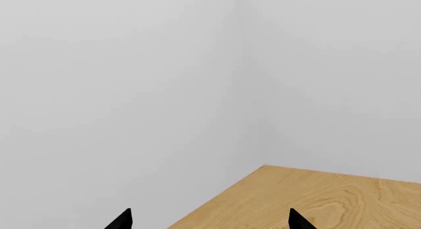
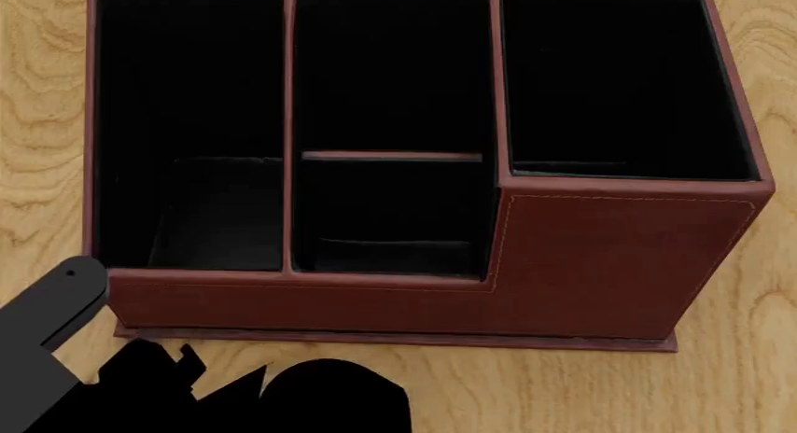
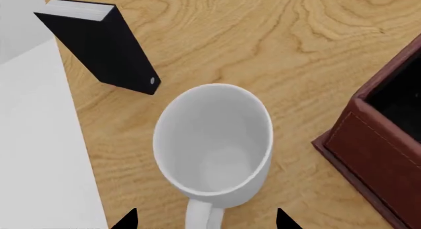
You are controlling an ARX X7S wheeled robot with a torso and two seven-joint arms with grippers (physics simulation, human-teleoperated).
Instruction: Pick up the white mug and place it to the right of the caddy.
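In the right wrist view the white mug (image 3: 214,140) stands upright at frame centre on the wooden worktop (image 3: 263,36), its handle toward the bottom edge between the spread tips of the right gripper (image 3: 205,220). A black book (image 3: 98,44) lies upper left, apart from the mug. The caddy (image 3: 378,135) fills the right edge, near the mug but not touching. The left gripper (image 1: 210,220) is spread, holding nothing.

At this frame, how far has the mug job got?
Nothing certain is done yet. In the right wrist view the white mug stands upright on the table, near the caddy corner and the black book. The right gripper fingertips are spread on either side of its handle, not closed. Whether this is before the grasp or after release cannot be told.
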